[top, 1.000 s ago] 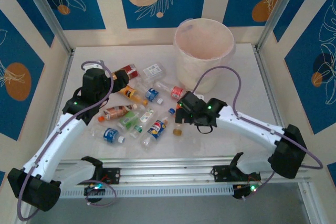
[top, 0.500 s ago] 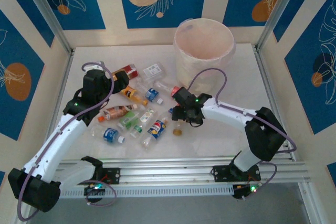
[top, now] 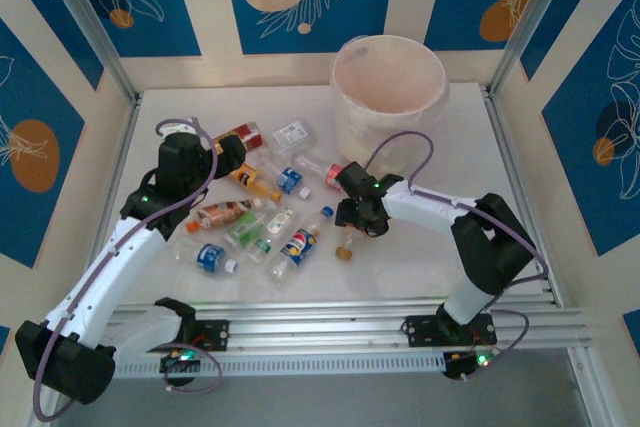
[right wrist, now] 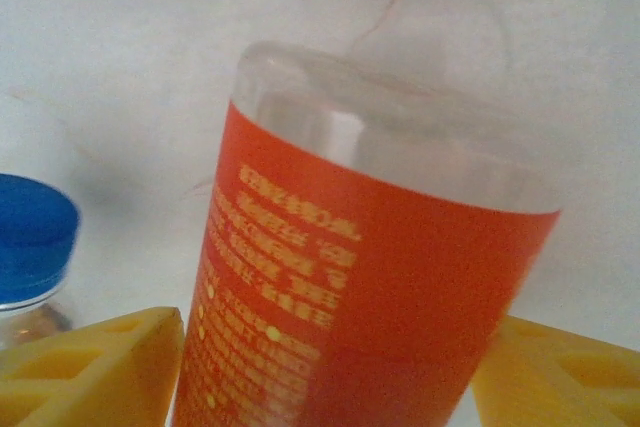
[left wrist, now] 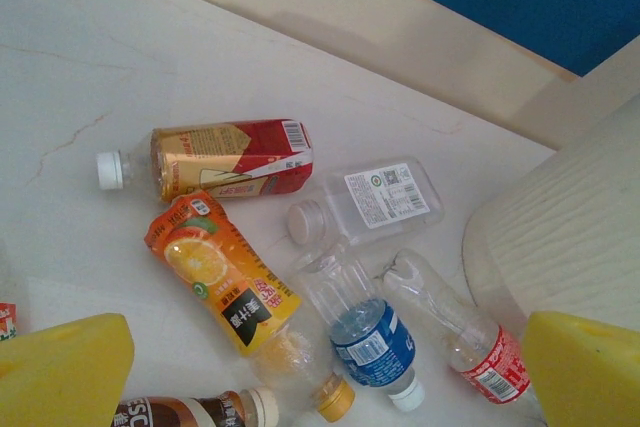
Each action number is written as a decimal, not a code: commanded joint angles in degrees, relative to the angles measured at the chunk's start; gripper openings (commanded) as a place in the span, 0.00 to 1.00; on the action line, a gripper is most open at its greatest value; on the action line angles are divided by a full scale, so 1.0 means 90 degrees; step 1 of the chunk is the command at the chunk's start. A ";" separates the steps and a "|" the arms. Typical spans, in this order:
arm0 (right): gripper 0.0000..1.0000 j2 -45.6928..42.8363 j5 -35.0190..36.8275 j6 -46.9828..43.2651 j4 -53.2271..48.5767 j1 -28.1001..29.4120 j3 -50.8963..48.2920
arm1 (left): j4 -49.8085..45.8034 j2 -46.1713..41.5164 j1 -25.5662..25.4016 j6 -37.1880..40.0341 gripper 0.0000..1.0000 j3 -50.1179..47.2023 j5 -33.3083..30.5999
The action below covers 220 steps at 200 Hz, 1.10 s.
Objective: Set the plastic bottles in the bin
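- Top view: the bin (top: 345, 57) stands at the worktop's (top: 440, 267) far edge, right of centre. The bottles (top: 262, 219) lie scattered left of centre, all outside it. The left hand (top: 232, 154) is at the heap's far-left side, the right hand (top: 350, 219) at its right side.
- Left wrist: the left hand (left wrist: 330, 352) is spread wide, pinching nothing. Below it lie:
  - a red-and-gold bottle (left wrist: 225, 157) with a barcode and white cap
  - a flat bottle (left wrist: 365, 202), clear, with a QR code on its white label
  - an orange bottle (left wrist: 225, 287) showing an orange slice and Chinese characters
  - a blue-label bottle (left wrist: 370, 339)
  - a red-label bottle (left wrist: 475, 352), crushed, just beside the bin's wall (left wrist: 570, 237)
  - a brown bottle (left wrist: 165, 414) whose label reads "ESC"
- Right wrist: the right hand (right wrist: 325, 367) is closing around an orange-label bottle (right wrist: 340, 277), not yet gripping it. Its yellow print is too fine to read. A blue-capped bottle (right wrist: 30, 237) sits just left of it.
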 commanded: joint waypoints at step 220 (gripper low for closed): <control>0.43 -0.1779 0.1314 -0.2509 -0.1963 0.0398 0.3478 | 0.0040 -0.0240 0.0046 0.0071 1.00 -0.0042 -0.0276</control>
